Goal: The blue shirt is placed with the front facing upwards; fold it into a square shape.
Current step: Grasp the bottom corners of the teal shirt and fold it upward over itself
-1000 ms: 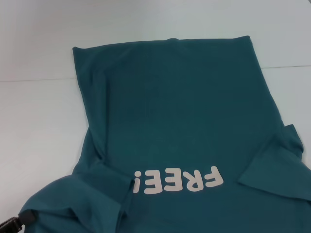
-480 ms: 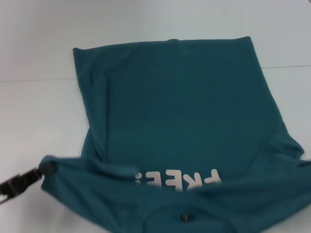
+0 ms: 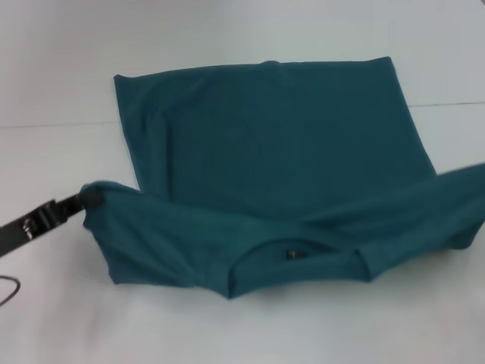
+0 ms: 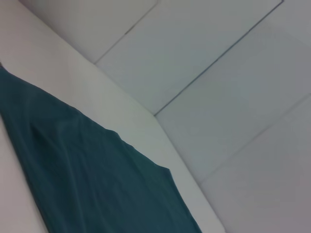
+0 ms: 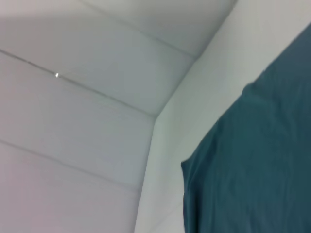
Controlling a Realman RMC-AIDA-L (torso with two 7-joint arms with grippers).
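The blue shirt (image 3: 265,167) is spread on the white counter (image 3: 53,68), its hem toward the far edge. The collar end is lifted and doubled over toward the hem, neck label (image 3: 289,253) showing. The left tool (image 3: 82,199) is clamped on the shirt's left corner; the right tool is out of view.
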